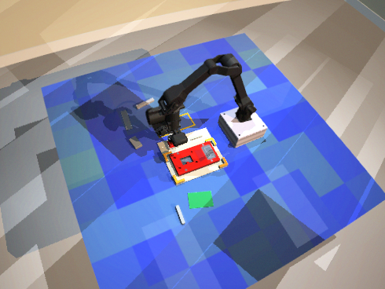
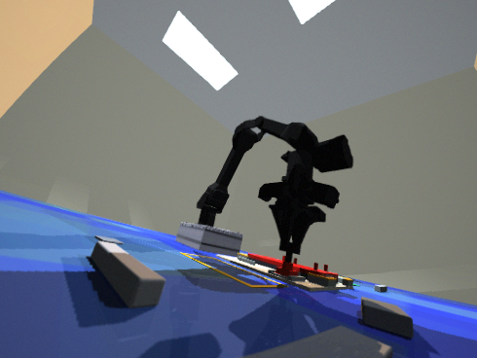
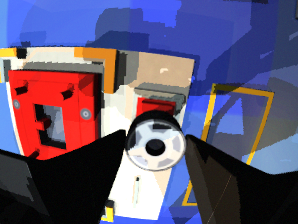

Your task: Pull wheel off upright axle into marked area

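Note:
The wheel (image 3: 171, 146), pale-spoked with a dark rim and dark centre, sits between the two fingertips in the wrist view. My gripper (image 3: 154, 137) (image 2: 290, 249) is shut on it and points straight down over a small red block (image 3: 155, 104) (image 2: 287, 268) on the pale board. In the exterior view the fingertips stand a little above this block, with a thin dark post between. Whether the wheel is clear of the axle I cannot tell. A yellow rectangular outline (image 1: 191, 118) (image 2: 265, 286) (image 3: 245, 89) marks an area beside the board. In the top view the arm hides the wheel.
A large red plate (image 1: 196, 158) (image 3: 75, 100) with pegs lies on the board between orange and yellow corner pieces. A green patch (image 1: 200, 199) and a pale stick (image 1: 180, 214) lie farther off. Several loose blocks, one a long block (image 2: 128, 274), lie past the outline. The arm stands on a white base (image 1: 245, 133).

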Action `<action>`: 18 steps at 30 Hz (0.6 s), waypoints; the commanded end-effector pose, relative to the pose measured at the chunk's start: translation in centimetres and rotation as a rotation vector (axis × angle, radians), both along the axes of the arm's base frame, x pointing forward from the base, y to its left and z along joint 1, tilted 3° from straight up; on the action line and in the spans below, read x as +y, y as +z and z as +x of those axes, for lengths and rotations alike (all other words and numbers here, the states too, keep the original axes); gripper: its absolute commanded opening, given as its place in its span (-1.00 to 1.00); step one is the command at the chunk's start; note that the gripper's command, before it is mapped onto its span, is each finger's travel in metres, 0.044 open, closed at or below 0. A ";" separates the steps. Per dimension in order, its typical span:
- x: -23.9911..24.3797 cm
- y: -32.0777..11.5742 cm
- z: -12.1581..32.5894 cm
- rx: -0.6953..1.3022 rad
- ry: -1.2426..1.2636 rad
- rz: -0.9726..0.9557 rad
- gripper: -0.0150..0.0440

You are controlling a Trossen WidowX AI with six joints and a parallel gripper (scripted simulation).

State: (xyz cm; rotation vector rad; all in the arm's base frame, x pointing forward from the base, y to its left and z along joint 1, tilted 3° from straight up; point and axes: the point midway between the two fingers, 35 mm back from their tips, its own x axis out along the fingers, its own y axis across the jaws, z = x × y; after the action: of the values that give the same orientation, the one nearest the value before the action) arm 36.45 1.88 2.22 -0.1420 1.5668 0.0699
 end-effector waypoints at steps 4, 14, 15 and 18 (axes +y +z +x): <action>0.0 0.6 0.1 -0.008 0.000 -0.002 -0.49; 0.0 1.0 0.1 -0.007 0.001 -0.002 -0.49; 0.0 1.0 0.1 -0.007 0.001 -0.002 -0.49; 0.0 1.1 0.1 -0.007 0.001 -0.002 -0.49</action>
State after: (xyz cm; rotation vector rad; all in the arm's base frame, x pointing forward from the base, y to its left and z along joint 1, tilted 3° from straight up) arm 36.45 1.93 2.93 -0.1433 1.5662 0.0707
